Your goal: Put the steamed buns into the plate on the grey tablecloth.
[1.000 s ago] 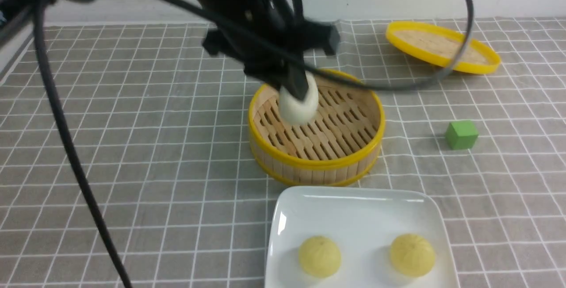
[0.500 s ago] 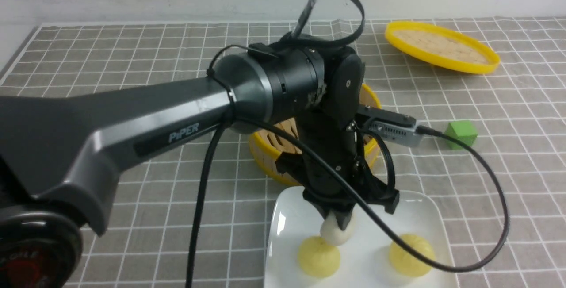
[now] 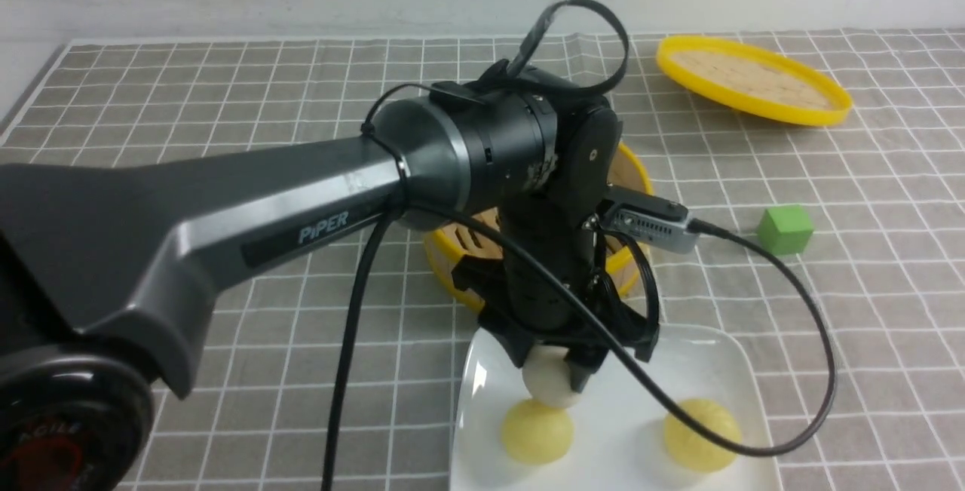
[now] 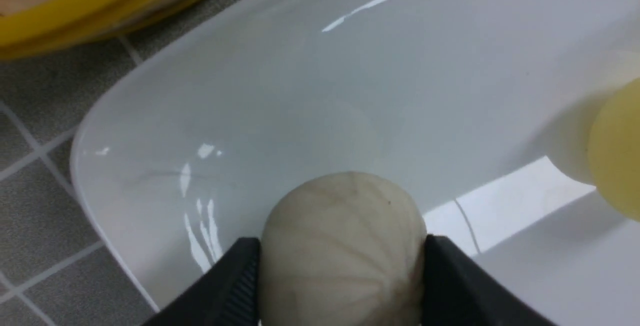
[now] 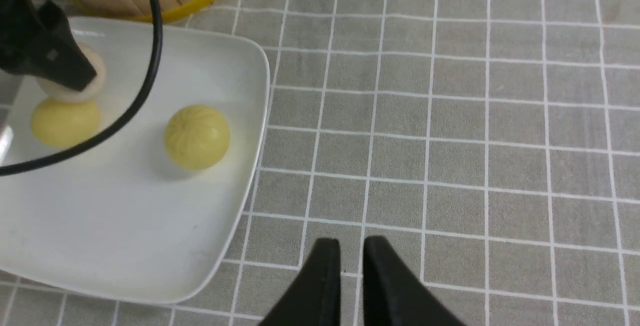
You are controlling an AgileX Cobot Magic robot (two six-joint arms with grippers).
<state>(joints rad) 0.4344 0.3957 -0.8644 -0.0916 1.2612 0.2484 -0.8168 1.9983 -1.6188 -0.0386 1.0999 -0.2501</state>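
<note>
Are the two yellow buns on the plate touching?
Apart. Front view shows bare white square plate between the left pale yellow bun and the right pale yellow bun.

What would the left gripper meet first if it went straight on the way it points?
Probably the plate: the left gripper points down at it, the white bun between its jaws. How near they are is unclear.

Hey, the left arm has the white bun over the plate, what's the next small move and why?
Probably spread the left tool wider, then lift straight up: the off-white bun appears down on the plate, right beside a yellow bun, with the fingers flanking it; whether they grip it is unclear.
</note>
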